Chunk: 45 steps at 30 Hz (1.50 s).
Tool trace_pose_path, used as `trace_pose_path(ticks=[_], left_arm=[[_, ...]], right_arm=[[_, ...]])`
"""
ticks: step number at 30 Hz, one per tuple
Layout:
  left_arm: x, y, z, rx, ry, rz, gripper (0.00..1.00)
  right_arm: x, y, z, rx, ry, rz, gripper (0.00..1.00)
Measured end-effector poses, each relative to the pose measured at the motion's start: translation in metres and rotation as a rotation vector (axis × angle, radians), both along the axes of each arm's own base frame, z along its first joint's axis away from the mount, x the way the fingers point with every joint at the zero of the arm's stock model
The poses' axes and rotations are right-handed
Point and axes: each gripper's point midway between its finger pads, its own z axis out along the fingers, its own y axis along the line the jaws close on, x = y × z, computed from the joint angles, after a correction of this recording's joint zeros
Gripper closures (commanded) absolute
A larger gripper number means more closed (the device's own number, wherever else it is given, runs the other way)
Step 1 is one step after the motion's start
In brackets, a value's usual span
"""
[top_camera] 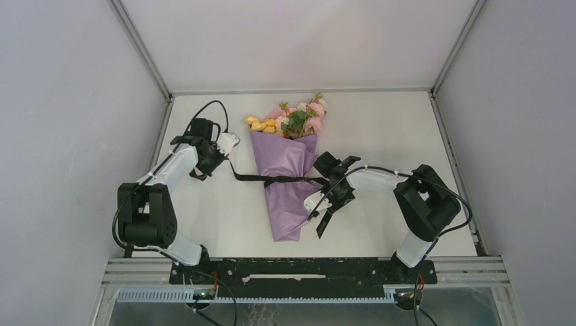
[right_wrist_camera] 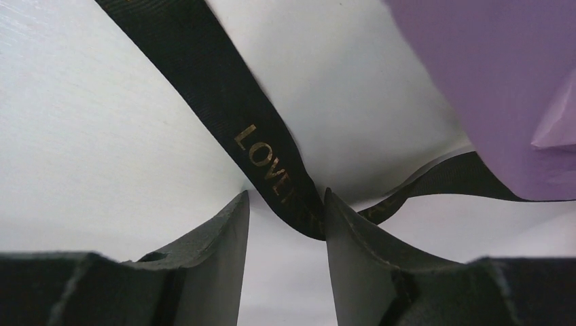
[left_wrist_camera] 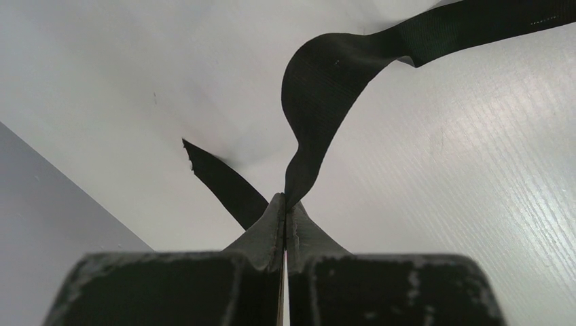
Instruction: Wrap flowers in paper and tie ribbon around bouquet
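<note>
Gold-lettered black ribbon (right_wrist_camera: 224,102) crosses the bouquet (top_camera: 285,204), pinched in left gripper (left_wrist_camera: 285,204), seemingly loose in half-open right gripper (right_wrist_camera: 286,204).

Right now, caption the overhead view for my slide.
Left gripper holds black ribbon crossing the purple-wrapped bouquet; right gripper open around its other end.

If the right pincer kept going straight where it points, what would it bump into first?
The black ribbon, probably: it runs between the right pincer's parted fingers, touching one. Beyond it only the white table shows; the purple paper lies off to one side.
</note>
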Motion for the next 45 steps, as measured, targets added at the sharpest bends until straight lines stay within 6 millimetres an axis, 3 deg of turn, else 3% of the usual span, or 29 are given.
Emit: trace_pose_path(ticks=[3, 5, 6, 8, 15, 18, 20, 22, 25, 28, 37, 41, 45], left_arm=[[0.000, -0.001, 0.000, -0.001, 0.000, 0.000, 1.00], [0.000, -0.001, 0.000, -0.003, 0.000, 0.003, 1.00], [0.000, -0.001, 0.000, -0.003, 0.001, 0.004, 1.00], [0.000, -0.001, 0.000, -0.003, 0.001, 0.004, 1.00], [-0.001, -0.002, 0.001, -0.003, 0.000, 0.002, 1.00], [-0.001, -0.002, 0.005, -0.004, -0.011, 0.003, 1.00], [-0.001, -0.002, 0.009, -0.006, -0.024, 0.004, 1.00], [-0.001, -0.002, 0.011, -0.009, -0.032, 0.008, 1.00], [-0.001, -0.002, 0.011, -0.013, -0.032, 0.019, 1.00], [-0.001, -0.002, 0.011, -0.015, -0.035, 0.031, 1.00], [0.003, 0.008, 0.014, 0.029, -0.066, 0.101, 1.00], [0.003, 0.008, 0.017, 0.023, -0.076, 0.119, 1.00], [0.000, 0.006, 0.019, 0.009, -0.078, 0.129, 1.00]], right_arm=[[0.002, 0.000, 0.000, -0.011, -0.013, 0.018, 0.60], [0.003, 0.000, -0.001, -0.019, -0.015, 0.029, 0.77], [0.001, -0.001, -0.001, -0.027, -0.010, 0.031, 0.93], [-0.001, -0.004, -0.002, -0.043, -0.003, 0.036, 1.00], [0.005, -0.002, 0.000, -0.020, -0.039, -0.001, 1.00], [0.022, 0.015, 0.009, 0.119, -0.115, -0.096, 1.00], [0.036, 0.030, 0.034, 0.273, -0.184, -0.176, 1.00], [0.041, 0.043, 0.073, 0.451, -0.260, -0.239, 1.00], [0.040, 0.055, 0.135, 0.699, -0.329, -0.313, 1.00], [0.036, 0.065, 0.184, 0.903, -0.338, -0.367, 1.00], [0.019, 0.096, 0.224, 1.276, -0.013, -0.534, 1.00], [0.028, 0.112, 0.242, 1.400, 0.080, -0.601, 1.00], [0.031, 0.123, 0.244, 1.438, 0.136, -0.661, 1.00]])
